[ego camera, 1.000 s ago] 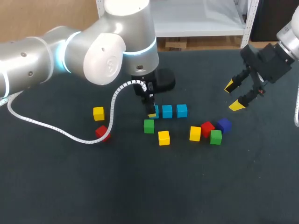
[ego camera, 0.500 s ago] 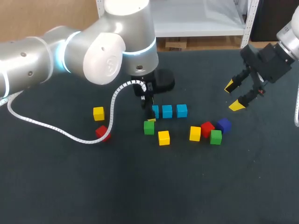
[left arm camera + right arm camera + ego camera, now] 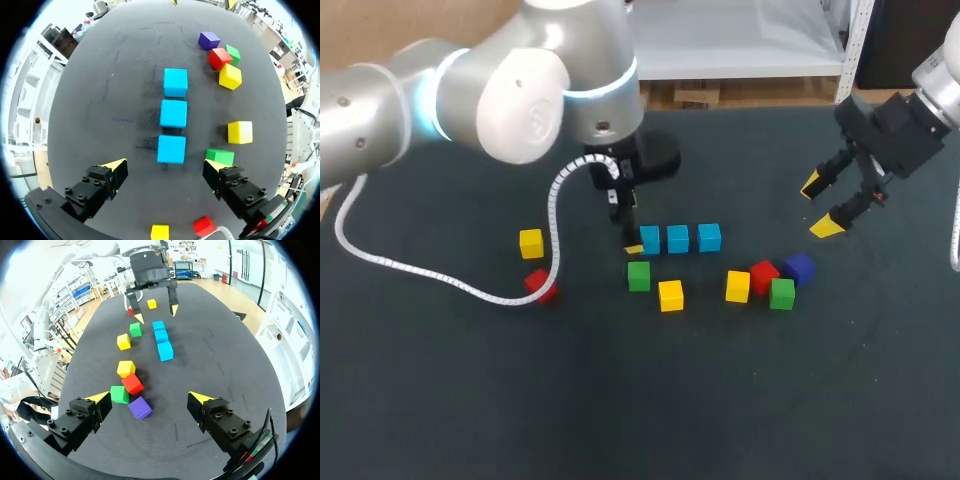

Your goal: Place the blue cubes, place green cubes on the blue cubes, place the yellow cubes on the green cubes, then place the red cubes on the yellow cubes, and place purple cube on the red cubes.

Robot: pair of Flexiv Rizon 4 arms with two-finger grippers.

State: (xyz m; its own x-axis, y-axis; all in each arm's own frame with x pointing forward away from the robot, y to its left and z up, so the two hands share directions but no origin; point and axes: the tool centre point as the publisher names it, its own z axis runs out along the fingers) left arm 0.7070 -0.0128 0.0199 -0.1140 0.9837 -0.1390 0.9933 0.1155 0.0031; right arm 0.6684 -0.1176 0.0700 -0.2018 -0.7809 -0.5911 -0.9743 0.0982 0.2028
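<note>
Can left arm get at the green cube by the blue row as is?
Probably yes. The left gripper hangs open right beside the green cube; nothing lies on it, though a yellow cube and the end blue cube sit close.

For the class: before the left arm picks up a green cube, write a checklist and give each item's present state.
1. The blue cubes sit in a row: ok.
2. The left gripper is open and empty: ok.
3. The right gripper is open and empty: ok.
4. The nearest green cube stands free: ok.
5. The far green cube stands free: not ok, the red cube crowds it.
6. Enough greens for three blues: not ok, only two show.
</note>
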